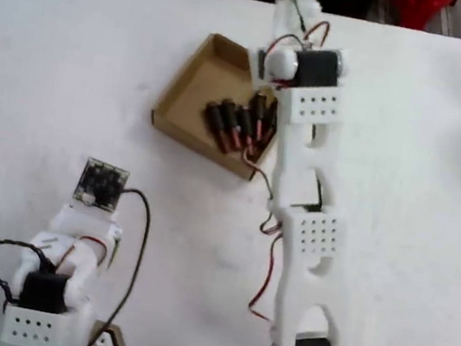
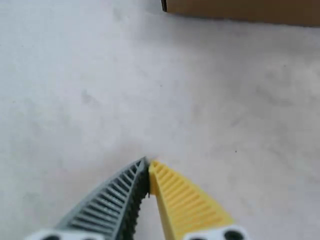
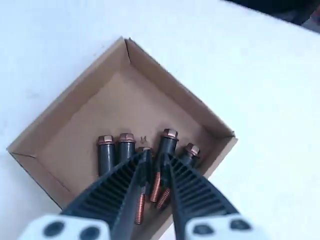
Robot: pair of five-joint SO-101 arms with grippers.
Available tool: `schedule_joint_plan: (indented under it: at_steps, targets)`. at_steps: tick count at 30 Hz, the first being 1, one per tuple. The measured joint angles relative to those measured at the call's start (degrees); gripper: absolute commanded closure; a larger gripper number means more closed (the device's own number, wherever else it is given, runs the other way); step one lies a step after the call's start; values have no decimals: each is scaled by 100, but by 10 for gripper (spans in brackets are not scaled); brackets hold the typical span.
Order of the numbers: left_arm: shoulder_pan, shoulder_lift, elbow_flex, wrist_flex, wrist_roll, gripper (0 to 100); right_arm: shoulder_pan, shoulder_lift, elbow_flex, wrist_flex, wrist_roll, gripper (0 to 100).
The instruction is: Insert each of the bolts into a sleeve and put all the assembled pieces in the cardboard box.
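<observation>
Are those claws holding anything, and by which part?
The left jaws are closed on nothing. Whether the right arm grips a black sleeve with copper bolt in the brown cardboard box cannot be told.

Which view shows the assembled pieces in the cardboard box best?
The right wrist view: it looks into the cardboard box, where the assembled pieces lie side by side, partly behind the right gripper. In the high view an arm overlaps them. The left wrist view catches a box wall.

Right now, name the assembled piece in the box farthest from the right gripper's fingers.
The row's end piece with one neighbour between it and the fingers; the opposite end piece lies beside them.
</observation>
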Motion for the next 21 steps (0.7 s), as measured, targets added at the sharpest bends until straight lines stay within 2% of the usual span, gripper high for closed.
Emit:
schedule_joint_plan:
  at_steps: [5, 8, 21]
  targets:
    - [0, 0, 0, 0, 0, 977, 141, -932, 70, 9, 0, 983]
    - [0, 0, 0, 0, 0, 977, 229, -1793, 712, 9, 0, 983]
    - [0, 0, 0, 0, 0, 977, 220, -6884, 6576, 9, 0, 983]
